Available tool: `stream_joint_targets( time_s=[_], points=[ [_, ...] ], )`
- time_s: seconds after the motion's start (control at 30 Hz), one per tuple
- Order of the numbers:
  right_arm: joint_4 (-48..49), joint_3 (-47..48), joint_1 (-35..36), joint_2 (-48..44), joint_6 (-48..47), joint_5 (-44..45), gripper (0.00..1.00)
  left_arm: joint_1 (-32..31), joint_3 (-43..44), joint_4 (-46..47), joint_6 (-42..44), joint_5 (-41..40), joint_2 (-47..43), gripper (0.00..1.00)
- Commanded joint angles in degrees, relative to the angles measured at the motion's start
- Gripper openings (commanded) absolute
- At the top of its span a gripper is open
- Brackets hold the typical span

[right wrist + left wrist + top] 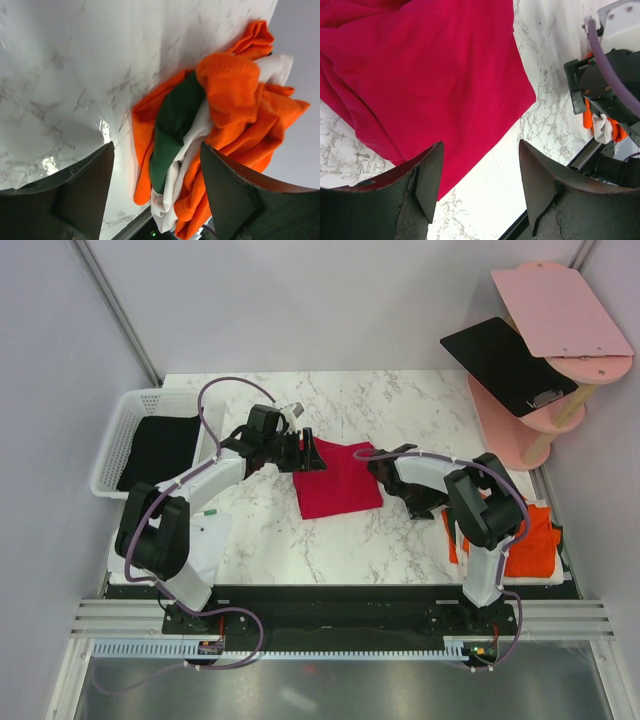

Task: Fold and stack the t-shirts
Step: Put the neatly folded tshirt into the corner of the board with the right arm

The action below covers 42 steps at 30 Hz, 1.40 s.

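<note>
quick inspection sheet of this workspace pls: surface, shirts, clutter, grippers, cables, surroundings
surface: white marble table, no spills seen
job's things: crimson t-shirt folded at centre; orange t-shirts heaped at the right edge, green and white cloth mixed in; black t-shirt in the white mesh basket
clutter: basket at left edge
grippers: left gripper jaws open at the crimson shirt's edge; right gripper jaws open, empty
cables: purple cables looped along both arms
surroundings: pink shelf holding black board and pink board

Pale walls [300, 300]; white marble table [400, 405]; pink tiered stand [505, 435] far right corner.
</note>
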Motion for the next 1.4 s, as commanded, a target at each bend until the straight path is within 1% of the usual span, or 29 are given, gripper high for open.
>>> stream_joint_targets(
  time_s=[0.0,0.1,0.23,0.27,0.3,0.33,0.37,0.4,0.43,0.47,0.5,0.67,0.77,0.87,0.9,1.1,1.27,1.3,1.33,1.37],
  points=[
    [-0.8,-4.1,0.3,-0.7,3.2,-3.8,0.78,-0.2,1.1,0.5,1.8,0.9,-0.1,0.68],
    [-0.8,-4.6,0.7,1.3,4.1,-4.5,0.78,-0.2,0.9,0.7,1.7,1.1,-0.2,0.68],
    [-1.3,-4.6,0.5,4.4,5.3,-1.7,0.78,-0.2,0.3,0.9,1.8,1.1,-0.9,0.68],
    [-1.3,-4.5,0.5,5.2,5.4,-1.5,0.77,-0.2,0.2,0.9,1.8,1.0,-0.9,0.68],
    [-1.3,-4.5,0.4,6.0,5.3,-1.5,0.73,-0.2,0.2,0.8,1.8,1.0,-0.9,0.68],
    [-1.1,-4.5,0.5,7.2,5.2,-1.6,0.65,-0.2,0.4,0.8,1.9,1.0,-1.1,0.68],
    [-0.3,-4.5,0.5,7.6,4.8,-1.8,0.53,-0.2,0.3,0.9,1.8,1.0,-1.1,0.68],
    [0.1,-4.6,0.4,8.2,4.5,-1.9,0.21,-0.2,0.4,0.8,1.7,1.0,-1.1,0.68],
    [0.5,-4.5,0.5,9.0,4.3,-1.9,0.07,-0.2,0.3,0.8,1.8,1.0,-1.1,0.68],
    [1.0,-4.4,0.4,9.6,3.9,-2.1,0.02,-0.2,0.3,0.8,1.8,0.9,-1.1,0.68],
    [1.1,-4.0,0.5,9.9,3.7,-2.2,0.00,-0.2,0.3,0.7,1.9,0.9,-1.1,0.68],
    [1.5,-0.5,0.8,11.1,1.2,-2.4,0.00,-0.2,0.2,-0.2,2.2,-1.0,-1.2,0.68],
    [0.7,4.1,1.6,11.4,0.0,-2.9,0.00,-0.1,0.4,-1.0,2.5,-2.5,-1.7,0.69],
    [-0.7,10.2,3.3,12.9,-1.1,-3.9,0.00,0.1,0.8,-1.9,2.7,-4.0,-2.4,0.68],
    [-1.0,13.6,4.1,13.4,-1.3,-4.4,0.00,0.2,1.0,-2.3,2.7,-4.2,-2.6,0.69],
    [-4.6,26.3,7.8,20.9,-2.5,-5.8,0.00,0.9,1.3,-4.6,3.3,-6.7,-4.2,0.69],
    [-5.4,32.4,9.5,22.5,-2.7,-7.8,0.00,1.6,0.0,-6.0,3.2,-9.0,-4.2,0.73],
    [-5.5,32.9,9.9,22.0,-2.6,-7.4,0.01,1.7,-0.4,-6.1,3.2,-9.2,-4.1,0.73],
    [-6.0,33.4,10.0,21.5,-2.2,-6.9,0.05,1.7,-0.8,-6.1,3.0,-9.8,-3.8,0.77],
    [-6.0,33.7,9.9,20.7,-2.0,-6.5,0.13,1.9,-1.5,-6.2,3.0,-10.0,-3.6,0.78]
  ],
)
